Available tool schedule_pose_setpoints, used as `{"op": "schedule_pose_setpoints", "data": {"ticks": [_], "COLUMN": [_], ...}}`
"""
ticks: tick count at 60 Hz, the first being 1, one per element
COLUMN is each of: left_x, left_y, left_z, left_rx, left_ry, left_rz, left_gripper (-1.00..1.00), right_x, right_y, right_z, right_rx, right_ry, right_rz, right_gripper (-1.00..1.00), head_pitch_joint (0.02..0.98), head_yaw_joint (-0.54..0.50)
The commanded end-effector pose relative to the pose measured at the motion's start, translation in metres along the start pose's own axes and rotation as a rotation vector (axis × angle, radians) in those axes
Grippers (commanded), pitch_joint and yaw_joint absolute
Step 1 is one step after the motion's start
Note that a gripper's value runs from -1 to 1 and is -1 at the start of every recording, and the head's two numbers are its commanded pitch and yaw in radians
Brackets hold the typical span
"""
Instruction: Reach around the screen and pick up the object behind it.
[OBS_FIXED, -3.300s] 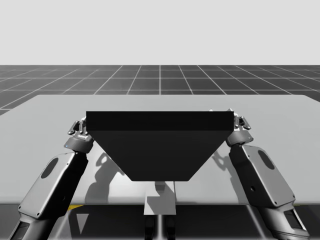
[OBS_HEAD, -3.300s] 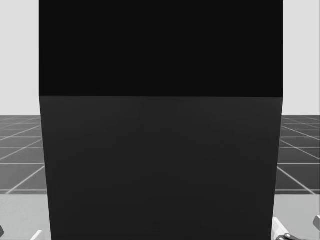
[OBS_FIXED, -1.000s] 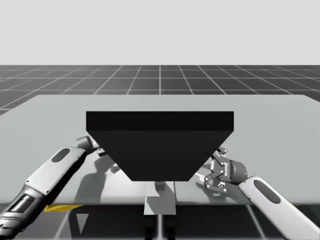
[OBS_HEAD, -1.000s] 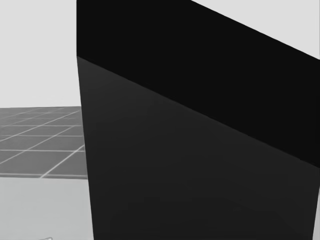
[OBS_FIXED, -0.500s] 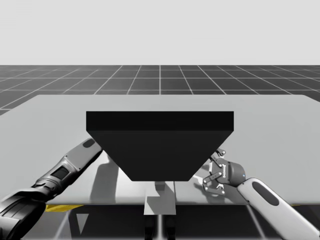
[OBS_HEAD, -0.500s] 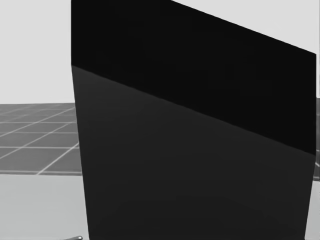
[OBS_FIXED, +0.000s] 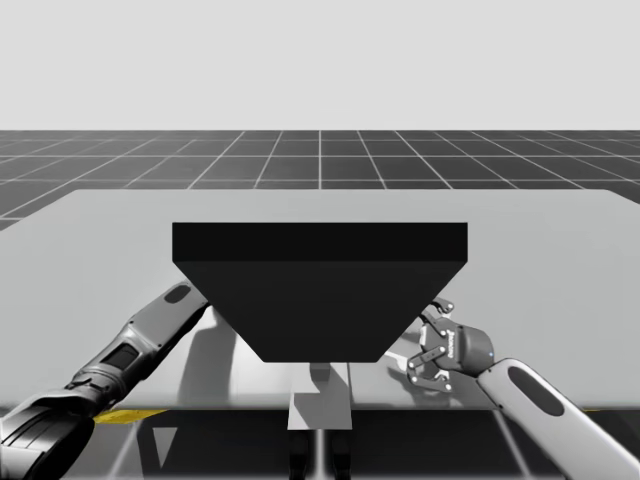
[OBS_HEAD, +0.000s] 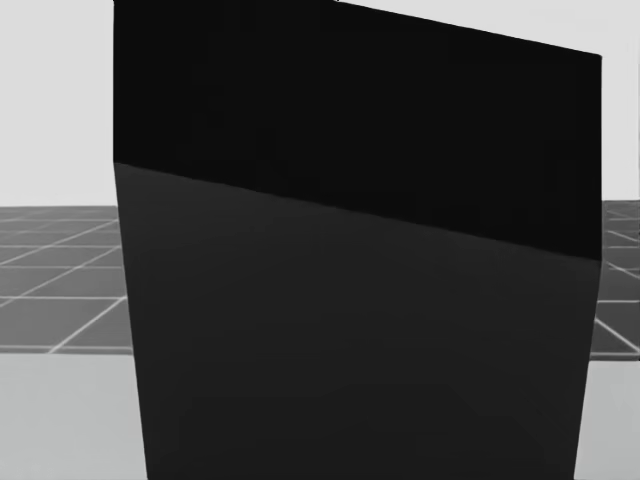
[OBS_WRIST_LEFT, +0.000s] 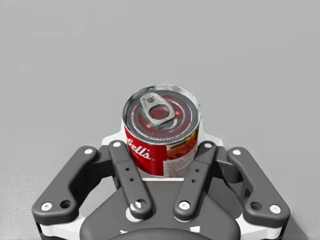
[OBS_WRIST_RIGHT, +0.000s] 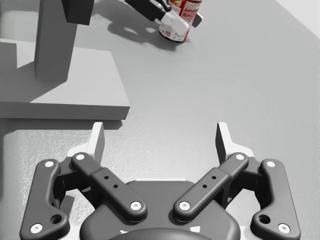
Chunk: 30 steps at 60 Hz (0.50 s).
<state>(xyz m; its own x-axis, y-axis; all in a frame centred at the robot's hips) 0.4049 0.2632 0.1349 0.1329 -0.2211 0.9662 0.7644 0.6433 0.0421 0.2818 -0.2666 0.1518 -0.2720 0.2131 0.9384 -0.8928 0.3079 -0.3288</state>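
Grey table (OBS_FIXED: 560, 230), dark screen (OBS_FIXED: 320, 290) at its middle. Behind the screen the can (OBS_WRIST_LEFT: 161, 132) stands upright, axis vertical. It sits between the left gripper (OBS_WRIST_LEFT: 162, 143) fingers, which press both its sides. The right gripper (OBS_WRIST_RIGHT: 160, 132) gapes wide, empty, well apart from it.

Smooth grey flat counter (OBS_WRIST_RIGHT: 215, 75) spreading wide ahead of the right hand (OBS_WRIST_RIGHT: 160, 132), a raised pale grey square slab (OBS_WRIST_RIGHT: 75, 85) ahead and off to one side, dark gridded floor (OBS_FIXED: 320, 160) beyond.
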Motion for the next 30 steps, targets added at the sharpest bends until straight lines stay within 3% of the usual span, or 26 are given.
{"op": "schedule_pose_setpoints", "data": {"ticks": [1, 18, 30], "left_x": [0.007, 0.008, 0.03], "left_y": [0.013, 0.038, 0.047], "left_z": [0.021, 0.096, 0.138], "left_rx": [-0.032, 0.104, 0.188], "left_ry": [0.006, -0.005, -0.031], "left_rz": [-0.031, -0.042, -0.095], "left_gripper": [1.0, 1.0, 1.0], "right_x": [0.012, 0.014, 0.014], "right_y": [-0.001, -0.002, -0.002], "right_z": [0.002, 0.003, 0.003], "right_rx": [-0.006, -0.012, -0.013], "right_ry": [-0.204, -0.212, -0.212], "right_rz": [0.005, 0.012, 0.014], "right_gripper": [-1.0, -1.0, -1.0], "head_pitch_joint": [0.218, 0.205, 0.201], "head_yaw_joint": [0.04, 0.05, 0.05]}}
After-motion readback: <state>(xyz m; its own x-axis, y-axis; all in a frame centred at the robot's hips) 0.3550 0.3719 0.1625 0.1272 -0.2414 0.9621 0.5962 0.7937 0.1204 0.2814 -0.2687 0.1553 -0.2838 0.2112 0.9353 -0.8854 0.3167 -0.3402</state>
